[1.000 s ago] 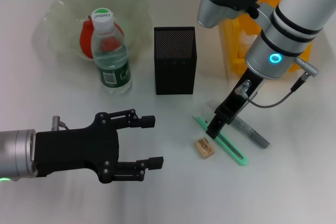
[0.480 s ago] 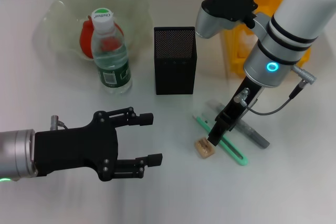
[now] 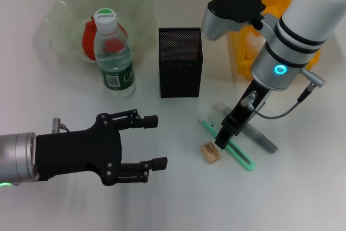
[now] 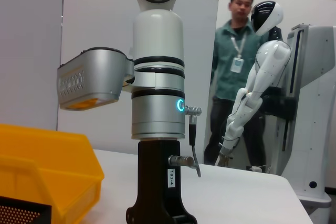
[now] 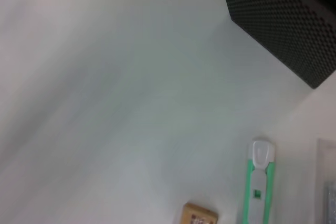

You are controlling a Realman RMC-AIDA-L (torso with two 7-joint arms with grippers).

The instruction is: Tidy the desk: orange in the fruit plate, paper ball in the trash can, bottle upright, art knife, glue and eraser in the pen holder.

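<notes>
Left gripper [image 3: 154, 140]: black, fingers spread, idle over bare near counter [image 3: 178, 198].

Tiny beige-tan rectangular eraser [image 3: 210, 152]: light, slightly soft; flat on the counter, just beside the knife. Pinch across its short sides.

Slim mint-green plastic art knife [image 3: 231, 146]: stiff, slick, low; take mid-body.

Right gripper [image 3: 221, 142]: tips hover at eraser and knife; finger state cannot be told.

Thin grey-silver glue tube [image 3: 258, 136]: rolls easily.

Black square mesh pen holder [image 3: 180, 62]: open top, room around it, bottle and bin near.
</notes>
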